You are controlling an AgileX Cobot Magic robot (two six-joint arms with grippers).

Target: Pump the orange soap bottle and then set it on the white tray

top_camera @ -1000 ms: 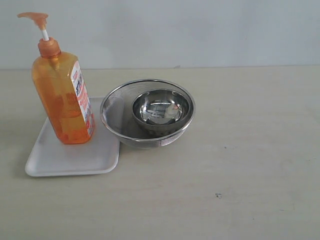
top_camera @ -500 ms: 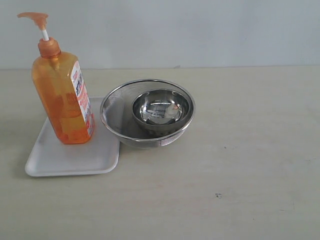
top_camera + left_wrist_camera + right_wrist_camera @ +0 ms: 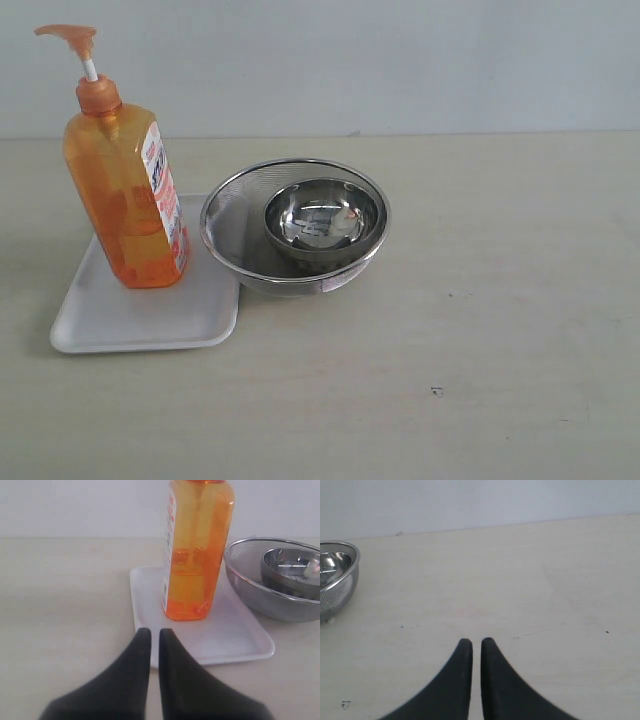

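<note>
Both grippers closed on nothing, soap bottle standing on the tray.

My left gripper [image 3: 150, 632] had its two dark fingers pressed almost together, with only a thin slit between them, and it pinched nothing. Its tips sat well short of the white tray [image 3: 235, 635], high above the table. Straight ahead of the fingers, and clear of them, the orange soap bottle [image 3: 197, 555] stood upright on that tray, its label on one side. Past the bottle, just beside the tray, was a mesh strainer [image 3: 250, 590] with a smaller steel bowl [image 3: 290, 570] inside it. My right gripper [image 3: 472, 642] was pressed together the same way, empty, over the bare table [image 3: 545, 580], well apart from the strainer.
</note>
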